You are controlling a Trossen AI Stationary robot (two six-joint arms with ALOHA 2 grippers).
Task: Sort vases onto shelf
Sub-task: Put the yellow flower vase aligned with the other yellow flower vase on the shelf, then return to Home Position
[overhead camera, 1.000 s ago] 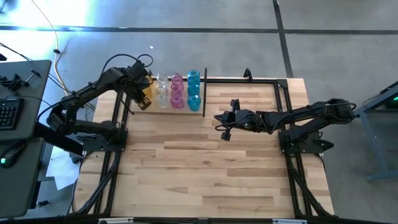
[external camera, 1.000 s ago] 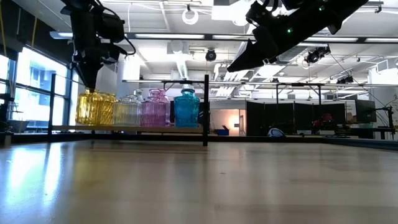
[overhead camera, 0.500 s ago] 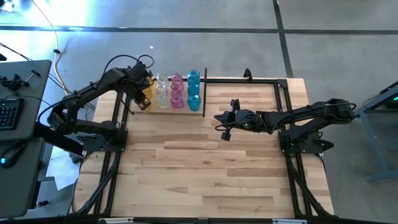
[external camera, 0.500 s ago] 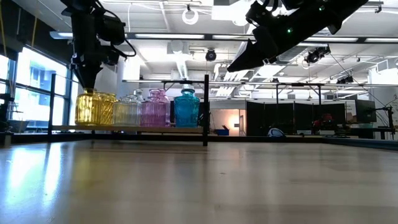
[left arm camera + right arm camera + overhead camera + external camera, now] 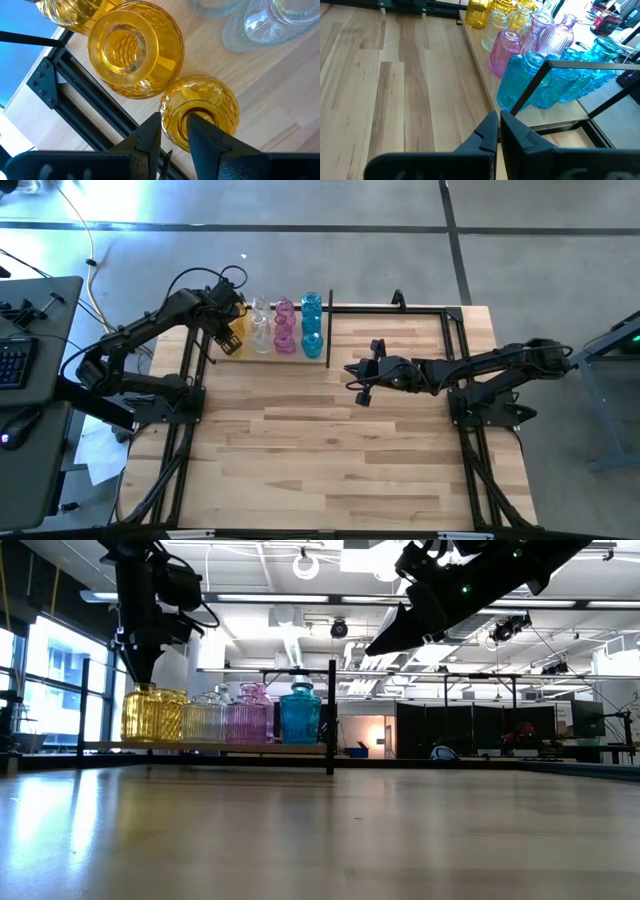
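On the shelf [image 5: 392, 308] at the far edge of the wooden surface [image 5: 330, 450], small glass vases are seen grouped by colour in short rows, all on the left arm's side of the upright divider rod [image 5: 331, 716]: blue vases [image 5: 311, 320] just beside the rod, then pink vases [image 5: 284, 326], clear vases [image 5: 260, 330], and yellow vases [image 5: 152, 712] farthest from it. The left tool [image 5: 175, 131] is held directly above the front yellow vase [image 5: 200, 111], at the end of the row away from the divider rod; its fingers are parted only narrowly, one finger lying over the vase's mouth and the other just outside the rim, so the rim wall is straddled, though whether the glass is touched cannot be told. The vase is seen standing on the shelf plank next to a second, wider yellow vase [image 5: 135, 47]. The placing is judged to be at its releasing stage, the vase having been set beside others of its own colour. The right tool [image 5: 499, 130] is kept closed and empty above the surface on the other side of the divider rod, near it and pointed toward the blue vases, apparently parked clear of the working arm. No vase is seen loose on the surface, and the shelf ends at the divider rod.
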